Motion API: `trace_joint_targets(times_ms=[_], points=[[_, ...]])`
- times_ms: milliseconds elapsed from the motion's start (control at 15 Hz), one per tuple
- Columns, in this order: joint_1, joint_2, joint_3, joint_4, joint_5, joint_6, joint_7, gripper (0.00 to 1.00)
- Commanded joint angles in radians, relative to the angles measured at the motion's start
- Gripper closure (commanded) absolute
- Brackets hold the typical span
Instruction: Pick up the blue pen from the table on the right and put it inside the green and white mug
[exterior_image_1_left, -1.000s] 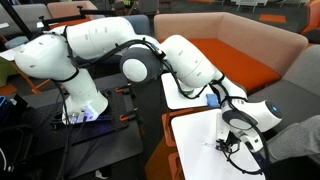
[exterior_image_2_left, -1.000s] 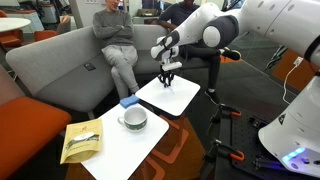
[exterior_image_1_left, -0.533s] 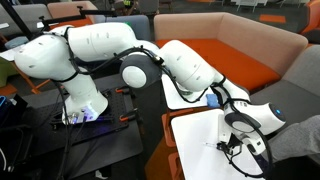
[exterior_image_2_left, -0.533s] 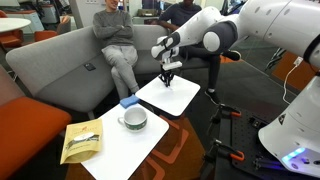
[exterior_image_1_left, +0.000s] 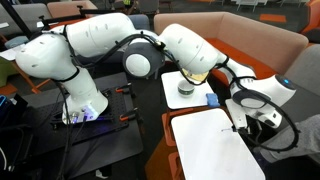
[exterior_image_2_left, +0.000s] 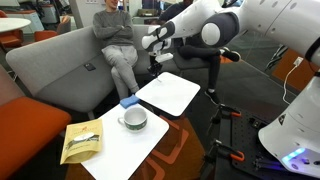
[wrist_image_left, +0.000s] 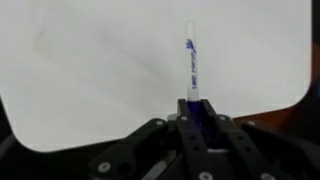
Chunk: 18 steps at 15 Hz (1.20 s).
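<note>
Holding: the gripper (wrist_image_left: 195, 112) is clamped on the blue pen (wrist_image_left: 190, 65).
Pen: in the air over the small white tabletop (exterior_image_2_left: 172, 95).
Mug (exterior_image_2_left: 133, 118): upright on the long table (exterior_image_2_left: 118, 150), apart from the gripper.

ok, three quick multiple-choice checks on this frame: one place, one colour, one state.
1. The grey-green mug with pale rim stands on: A the long white tabletop; B the grey sofa; C the floor.
2. The flat packet beside it is: A red; B tan; C black.
3. The thin blue pen is: A in the mug; B lying flat; C clamped in the jaws.
1A, it sits mid-tabletop in an exterior view; 2B, its wrapper is tan; 3C, wrist view shows the jaws shut on it.
</note>
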Motion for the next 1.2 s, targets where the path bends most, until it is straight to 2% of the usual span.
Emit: trace_joint_targets(times_ms=[0,400,667,800,867,1133], points=[[0.023,-0.142,0.049,-0.182,-0.002,0.07,-0.184,0.96],[0.051,-0.336,0.143,-0.45,-0.006,0.113,-0.491,0.96],[0.028,-0.459,0.208,-0.631,-0.042,0.082,-0.691,0.96],[0.038,-0.513,0.203,-0.706,-0.07,0.075,-0.751,0.96],[0.042,-0.426,0.198,-0.584,-0.048,0.05,-0.692,0.83],[0.044,-0.485,0.195,-0.664,-0.061,0.05,-0.726,0.83]])
